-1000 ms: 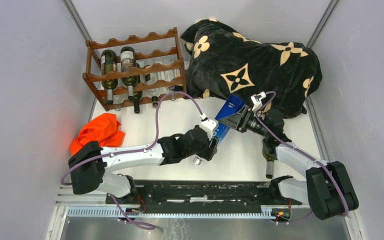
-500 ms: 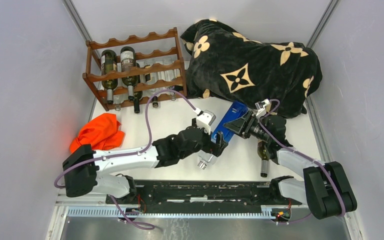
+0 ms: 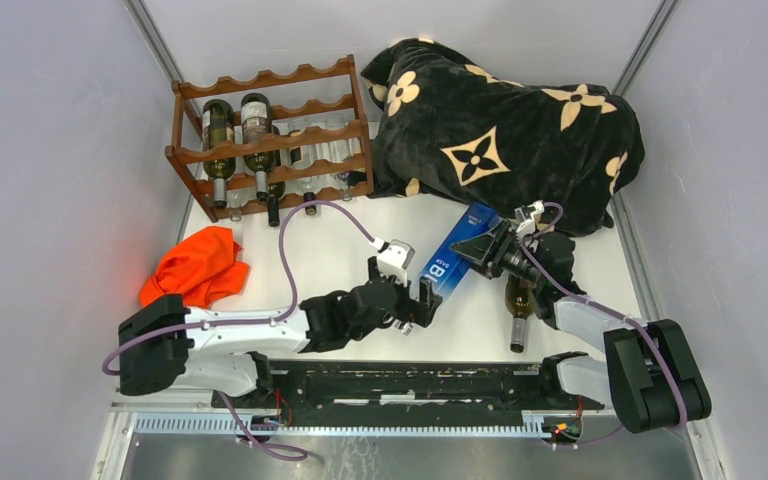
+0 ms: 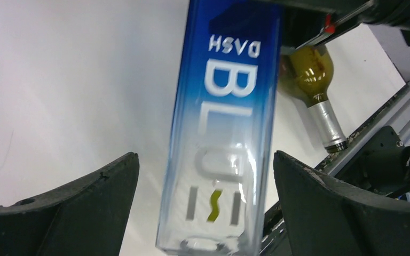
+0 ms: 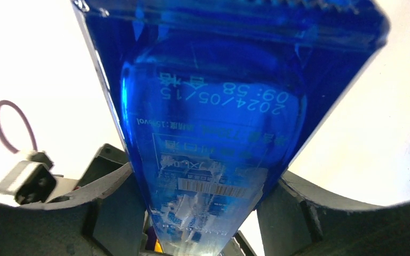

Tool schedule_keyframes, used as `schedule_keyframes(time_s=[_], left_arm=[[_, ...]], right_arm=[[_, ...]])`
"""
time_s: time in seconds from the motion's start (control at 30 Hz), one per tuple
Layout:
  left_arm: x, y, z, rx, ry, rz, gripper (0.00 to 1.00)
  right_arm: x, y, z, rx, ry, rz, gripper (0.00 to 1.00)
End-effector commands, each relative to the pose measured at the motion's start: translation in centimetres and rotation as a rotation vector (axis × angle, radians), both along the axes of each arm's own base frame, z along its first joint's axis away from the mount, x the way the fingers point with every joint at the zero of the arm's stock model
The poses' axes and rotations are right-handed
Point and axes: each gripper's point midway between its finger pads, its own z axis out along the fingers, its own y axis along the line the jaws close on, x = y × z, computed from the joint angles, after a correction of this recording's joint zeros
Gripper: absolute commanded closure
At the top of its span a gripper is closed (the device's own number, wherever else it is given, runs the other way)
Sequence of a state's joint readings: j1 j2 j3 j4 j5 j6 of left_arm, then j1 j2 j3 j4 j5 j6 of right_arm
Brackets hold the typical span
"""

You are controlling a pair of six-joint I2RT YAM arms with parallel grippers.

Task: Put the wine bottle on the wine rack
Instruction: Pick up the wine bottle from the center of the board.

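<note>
Top view bright, even; soft shadows on flat white tabletop (image 3: 340,262). Only the right wrist view blows that tabletop out white. Lettering on tall blue square-sided glass bottle (image 4: 221,133) smeared in left wrist; bottle (image 5: 219,133) backlit, glowing in right wrist.

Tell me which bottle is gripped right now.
The blue square bottle, clamped in the right gripper. The olive-green bottle lies loose beside that arm; the other bottles sit in the wine rack.
</note>
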State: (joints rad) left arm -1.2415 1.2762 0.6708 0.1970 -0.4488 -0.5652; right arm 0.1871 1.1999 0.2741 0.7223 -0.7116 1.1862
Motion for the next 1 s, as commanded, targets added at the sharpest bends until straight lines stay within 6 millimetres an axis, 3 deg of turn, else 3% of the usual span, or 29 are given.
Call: schedule_keyframes(time_s=[0.0, 0.13, 0.33, 0.8, 0.97], left_arm=[[0.0, 0.3, 2.6, -0.174, -0.002, 0.065, 0.00], [-0.9, -0.5, 2.6, -0.169, -0.034, 0.069, 0.00], [-0.5, -1.6, 2.2, -0.145, -0.072, 0.106, 0.01], [-0.7, -2.7, 0.7, -0.130, -0.073, 0.083, 0.18], [-0.6, -3.1, 0.1, -0.104, -0.075, 0.080, 0.20]], right_arm=[[0.6, 0.2, 5.8, 0.105, -0.190, 0.021, 1.00], [0.7, 0.1, 5.7, 0.109, -0.181, 0.017, 1.00], [0.6, -0.1, 5.7, 0.118, -0.178, 0.015, 1.00], [0.5, -0.5, 5.8, 0.135, -0.172, 0.011, 1.00], [0.4, -0.4, 5.9, 0.136, -0.171, 0.014, 1.00]])
